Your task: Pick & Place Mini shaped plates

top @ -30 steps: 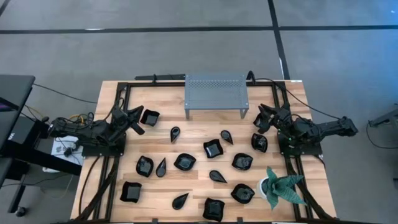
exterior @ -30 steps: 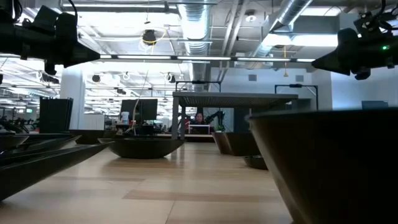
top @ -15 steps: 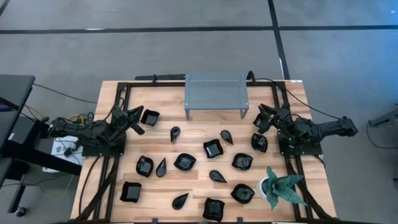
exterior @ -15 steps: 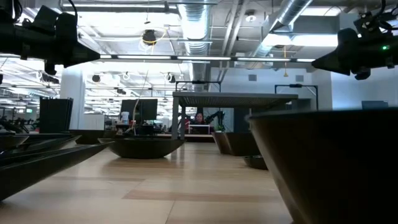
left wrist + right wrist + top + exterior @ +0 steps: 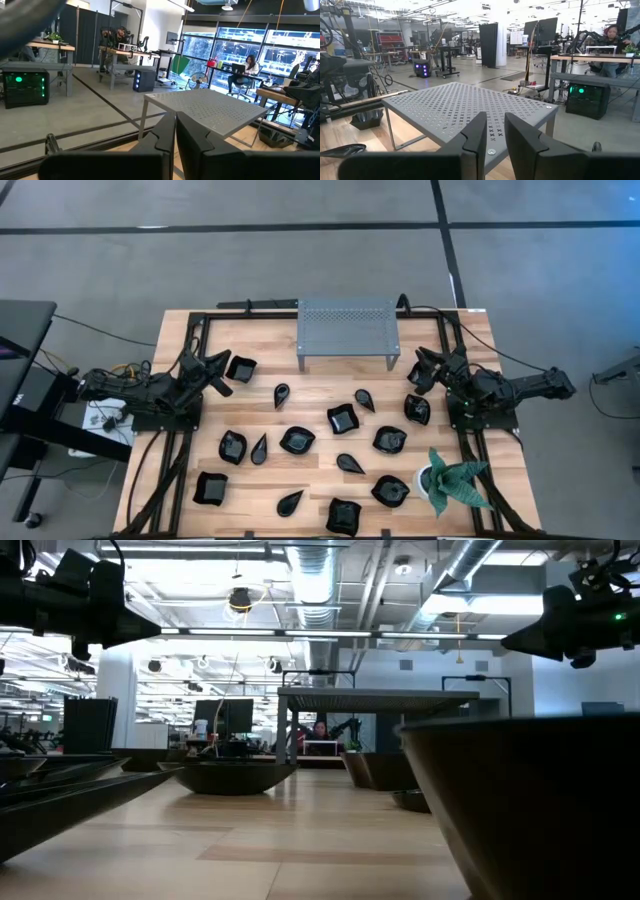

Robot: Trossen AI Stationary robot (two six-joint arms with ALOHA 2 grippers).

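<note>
Several small glossy black plates lie scattered flat on the wooden table: a square one (image 5: 240, 367) at the far left, teardrops (image 5: 282, 393) (image 5: 365, 399), a square (image 5: 343, 419), wavy rounds (image 5: 297, 440) (image 5: 390, 440), and more toward the near edge (image 5: 210, 487). My left gripper (image 5: 216, 371) (image 5: 175, 135) hovers shut at the table's left side, beside the far-left square plate. My right gripper (image 5: 421, 370) (image 5: 495, 131) hovers at the right side, above a square plate (image 5: 417, 409), with only a narrow slit between its fingers. Both point toward the shelf.
A grey perforated metal shelf (image 5: 346, 330) (image 5: 465, 107) (image 5: 210, 107) stands at the table's far middle. A green spiky plant (image 5: 455, 480) sits at the near right corner. Black frame rails (image 5: 190, 420) run along the table's sides. Bare wood shows just in front of the shelf.
</note>
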